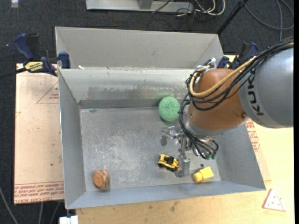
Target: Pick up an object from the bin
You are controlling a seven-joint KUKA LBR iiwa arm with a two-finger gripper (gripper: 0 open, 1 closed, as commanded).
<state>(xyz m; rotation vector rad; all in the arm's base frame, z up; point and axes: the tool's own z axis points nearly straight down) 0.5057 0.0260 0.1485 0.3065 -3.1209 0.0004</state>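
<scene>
My gripper (177, 151) hangs low over the bin's front right part, under the orange wrist cover. Its fingers stand open, one fingertip (167, 136) toward the bin's middle and the other (185, 166) near the front wall. A small yellow and black toy vehicle (168, 162) lies on the floor just left of the nearer fingertip, touching or almost touching it, and is not clamped. A yellow block (203, 174) lies a little to the right of that fingertip. A green ball (168, 108) rests against the back wall, just behind the gripper.
A brown round disc-like thing (100, 179) lies in the front left corner, far from the gripper. The arm and its cables cover the bin's right side. Bare floor stretches across the left and middle.
</scene>
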